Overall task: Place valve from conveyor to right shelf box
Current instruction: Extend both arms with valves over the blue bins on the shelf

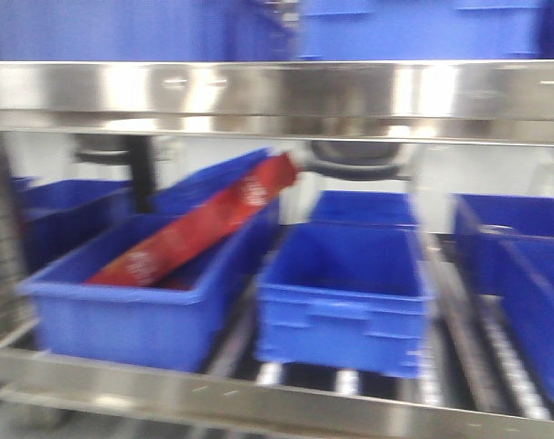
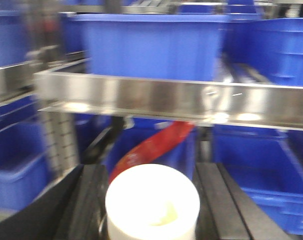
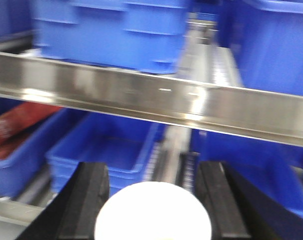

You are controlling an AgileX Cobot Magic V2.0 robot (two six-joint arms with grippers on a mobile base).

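My left gripper (image 2: 152, 167) is shut on a white cylindrical valve (image 2: 151, 205) with a hollow end, held between its black fingers (image 2: 89, 200) in front of the shelf. My right gripper (image 3: 152, 167) is shut on a second white round valve (image 3: 152, 212) between its fingers (image 3: 214, 195). The front view shows blue boxes on the lower shelf: a middle one (image 1: 341, 311) that looks empty and one at the right (image 1: 524, 274). The middle box also shows in the right wrist view (image 3: 106, 150). The conveyor is out of view. All views are blurred.
A blue box at the left (image 1: 122, 320) holds a slanting red packet (image 1: 199, 229), which also shows in the left wrist view (image 2: 151, 145). A steel shelf rail (image 1: 277, 91) crosses above, with more blue boxes (image 2: 151, 45) on it. A steel front lip (image 1: 259, 398) runs below.
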